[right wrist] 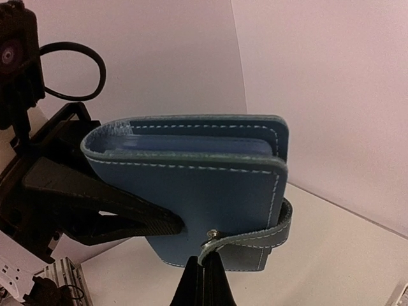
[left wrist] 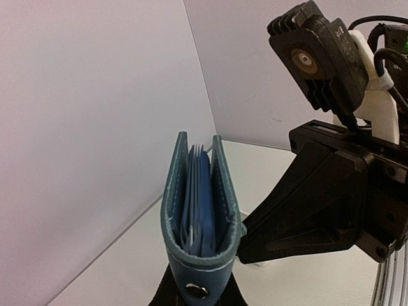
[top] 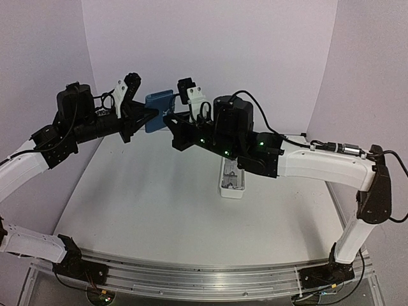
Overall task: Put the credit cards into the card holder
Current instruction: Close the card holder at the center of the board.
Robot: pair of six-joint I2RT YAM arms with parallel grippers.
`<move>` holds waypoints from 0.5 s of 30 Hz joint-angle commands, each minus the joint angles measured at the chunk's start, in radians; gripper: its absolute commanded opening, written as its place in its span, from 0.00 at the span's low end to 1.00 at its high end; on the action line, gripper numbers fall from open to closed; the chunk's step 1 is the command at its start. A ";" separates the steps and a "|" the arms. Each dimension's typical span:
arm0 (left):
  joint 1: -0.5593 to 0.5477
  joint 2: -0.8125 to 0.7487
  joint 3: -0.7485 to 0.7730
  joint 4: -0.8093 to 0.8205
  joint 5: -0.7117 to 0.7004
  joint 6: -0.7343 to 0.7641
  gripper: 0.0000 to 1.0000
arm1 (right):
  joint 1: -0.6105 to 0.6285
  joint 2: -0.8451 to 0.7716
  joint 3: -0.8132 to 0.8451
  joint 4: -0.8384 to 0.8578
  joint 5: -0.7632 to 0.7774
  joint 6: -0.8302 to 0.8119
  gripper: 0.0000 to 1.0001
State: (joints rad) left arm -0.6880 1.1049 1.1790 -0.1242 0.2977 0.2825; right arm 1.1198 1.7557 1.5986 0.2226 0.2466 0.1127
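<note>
White tabletop (top: 159,204) lies nearest, with a long plastic tray (top: 231,182) on it. Beyond, my left gripper (left wrist: 197,294) clamps the card holder (left wrist: 199,210) aloft, and my right gripper (right wrist: 203,271) pinches its snap tab (right wrist: 255,237). It is stitched blue leather, with thin pale edges inside, perhaps the credit cards (left wrist: 193,159). I judge fastening is in hand; next, press tab squarely onto stud.

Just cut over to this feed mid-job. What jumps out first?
The blue card holder hangs in the air at the back of the table, pinched from both sides: the left gripper clamps one edge, and the right gripper is shut on the snap tab. Right of centre, a long white tray lies on the table.
</note>
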 commanded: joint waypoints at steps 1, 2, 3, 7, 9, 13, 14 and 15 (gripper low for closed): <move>-0.011 0.004 0.005 0.003 0.015 -0.062 0.00 | 0.006 0.021 0.021 -0.004 0.015 -0.013 0.00; -0.009 0.007 0.007 -0.009 0.021 -0.068 0.00 | 0.007 0.019 0.018 -0.007 0.024 -0.022 0.00; -0.011 0.008 0.009 -0.016 0.028 -0.074 0.00 | 0.006 0.019 0.018 -0.008 0.028 -0.028 0.00; -0.010 0.004 -0.001 -0.038 0.073 -0.089 0.00 | 0.006 0.019 0.027 -0.008 0.035 -0.054 0.00; -0.010 0.003 -0.003 -0.028 0.076 -0.084 0.00 | 0.006 0.023 0.027 -0.015 0.035 -0.059 0.00; -0.009 0.001 0.001 -0.022 0.113 -0.029 0.00 | 0.006 0.028 0.031 -0.054 0.059 -0.060 0.00; -0.011 -0.002 0.000 -0.028 0.127 -0.016 0.00 | 0.006 0.030 0.036 -0.060 0.063 -0.061 0.00; -0.010 -0.007 -0.010 -0.030 0.142 0.006 0.00 | 0.006 0.037 0.052 -0.081 0.072 -0.063 0.00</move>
State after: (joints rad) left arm -0.6842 1.1172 1.1702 -0.1726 0.3149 0.2359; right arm 1.1229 1.7721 1.5986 0.1692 0.2832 0.0677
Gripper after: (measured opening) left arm 0.063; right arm 0.003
